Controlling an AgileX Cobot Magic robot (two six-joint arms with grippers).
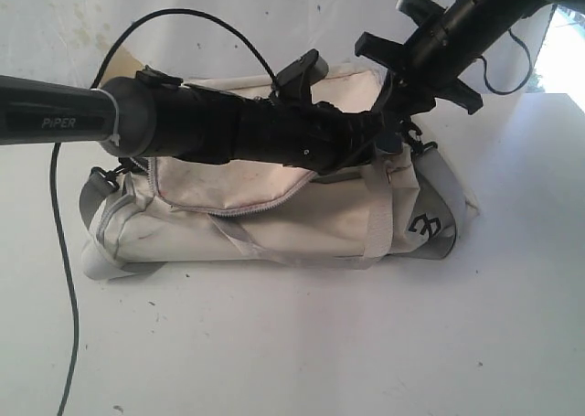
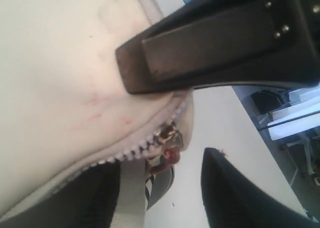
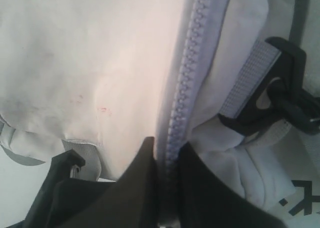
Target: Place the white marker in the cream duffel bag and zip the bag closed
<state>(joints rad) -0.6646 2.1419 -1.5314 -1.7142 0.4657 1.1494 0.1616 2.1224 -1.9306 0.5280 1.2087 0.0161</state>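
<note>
The cream duffel bag (image 1: 302,219) lies on the white table with its top flap loose along the curved grey zipper (image 1: 233,210). My left gripper (image 1: 361,137) reaches across the bag's top and stands open. Its two dark fingers (image 2: 165,112) sit either side of the zipper slider with a red pull (image 2: 171,147), not touching it. A dark gap shows below the zipper teeth (image 2: 125,155). My right gripper (image 1: 395,114) comes down at the bag's right end. It is shut (image 3: 167,155), pinching the bag's fabric at the zipper line (image 3: 187,77). The white marker is not in view.
A grey webbing strap with a black clip (image 3: 280,82) lies beside my right gripper. The bag's black logo (image 1: 422,224) faces the front right. The left arm's cable (image 1: 64,279) trails down over the table. The table's far right edge (image 1: 539,91) is near the right arm.
</note>
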